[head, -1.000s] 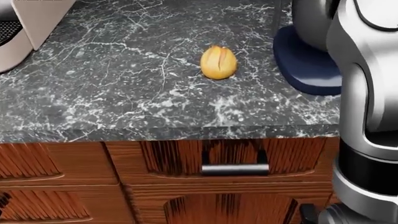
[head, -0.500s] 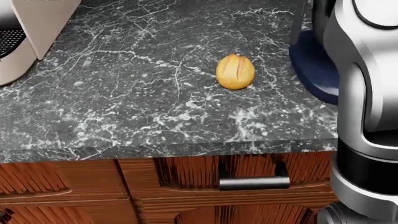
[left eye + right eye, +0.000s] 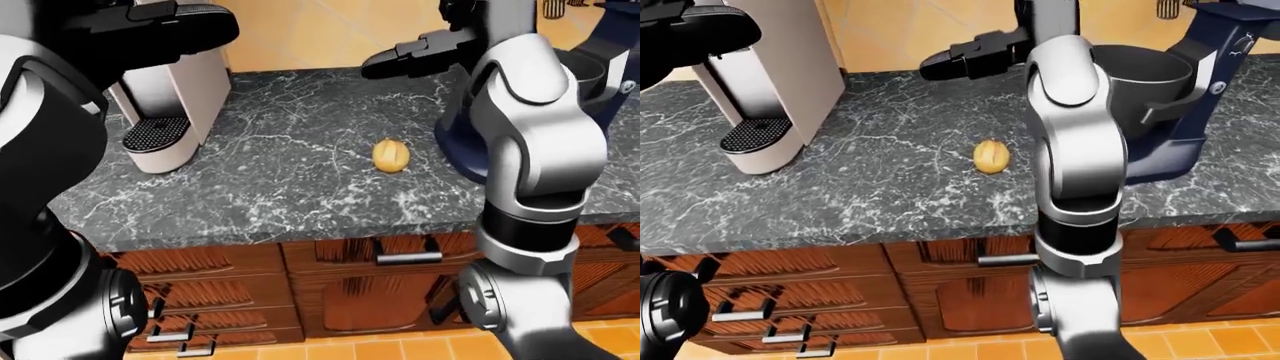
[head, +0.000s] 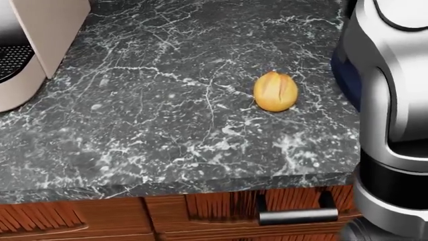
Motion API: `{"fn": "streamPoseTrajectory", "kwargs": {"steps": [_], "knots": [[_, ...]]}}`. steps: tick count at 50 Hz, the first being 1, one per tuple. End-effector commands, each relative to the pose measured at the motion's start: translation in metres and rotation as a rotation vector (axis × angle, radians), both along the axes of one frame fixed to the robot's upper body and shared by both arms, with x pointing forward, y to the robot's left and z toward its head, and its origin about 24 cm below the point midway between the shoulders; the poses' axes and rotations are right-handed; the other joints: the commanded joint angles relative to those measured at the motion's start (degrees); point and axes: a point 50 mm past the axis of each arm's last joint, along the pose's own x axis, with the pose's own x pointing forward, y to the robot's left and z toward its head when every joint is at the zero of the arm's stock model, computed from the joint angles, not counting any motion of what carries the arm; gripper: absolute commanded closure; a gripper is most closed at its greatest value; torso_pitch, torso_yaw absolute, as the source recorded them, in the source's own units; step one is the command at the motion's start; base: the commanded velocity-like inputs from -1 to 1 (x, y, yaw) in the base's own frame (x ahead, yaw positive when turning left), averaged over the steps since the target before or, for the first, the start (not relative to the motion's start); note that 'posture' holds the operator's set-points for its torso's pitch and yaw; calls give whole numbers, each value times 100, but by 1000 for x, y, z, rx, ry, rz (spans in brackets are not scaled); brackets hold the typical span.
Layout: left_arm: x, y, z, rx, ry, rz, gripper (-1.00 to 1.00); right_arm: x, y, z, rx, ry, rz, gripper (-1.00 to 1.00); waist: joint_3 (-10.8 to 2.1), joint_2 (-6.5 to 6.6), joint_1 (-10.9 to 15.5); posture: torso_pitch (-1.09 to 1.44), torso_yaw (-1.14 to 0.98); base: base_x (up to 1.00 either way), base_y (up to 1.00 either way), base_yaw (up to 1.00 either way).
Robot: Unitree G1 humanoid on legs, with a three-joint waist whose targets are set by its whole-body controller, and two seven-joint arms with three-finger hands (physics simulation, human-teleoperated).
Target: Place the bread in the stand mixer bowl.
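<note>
The bread (image 4: 275, 91), a small golden roll with a slit, lies alone on the dark marble counter (image 4: 147, 125). To its right stands the dark blue stand mixer (image 3: 1185, 112) with its grey bowl (image 3: 1140, 75). My right hand (image 3: 965, 56) hovers high above the counter, up and left of the bowl, fingers stretched out and empty. Its grey forearm (image 4: 395, 100) hides most of the mixer in the head view. At the upper left my left hand (image 3: 170, 26) hangs open over the coffee machine, holding nothing.
A beige coffee machine (image 3: 170, 97) stands on the counter's left part. Wooden drawers with metal handles (image 4: 297, 216) sit under the counter edge (image 4: 174, 188). A yellow wall rises behind the counter.
The whole head view has slid right and down and the counter looks nearer: the camera moved. The bread stays in place on the counter.
</note>
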Motion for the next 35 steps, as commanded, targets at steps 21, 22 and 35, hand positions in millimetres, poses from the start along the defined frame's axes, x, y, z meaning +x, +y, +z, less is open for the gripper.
{"fn": "streamPoseTrajectory", "kwargs": {"steps": [21,22,35], "knots": [[-4,0,9,-7,-56,-7,-100,-7,-1,14,17,-70,3,-100,-68,289,-101,0,0,1,1,0],[-4,0,9,-7,-56,-7,-100,-7,-1,14,18,-71,3,-100,-68,288,-100,0,0,0,0,0],[-5,0,9,-7,-57,-7,-100,-5,-1,11,-17,-54,2,-100,-41,298,-106,0,0,0,0,0]]}}
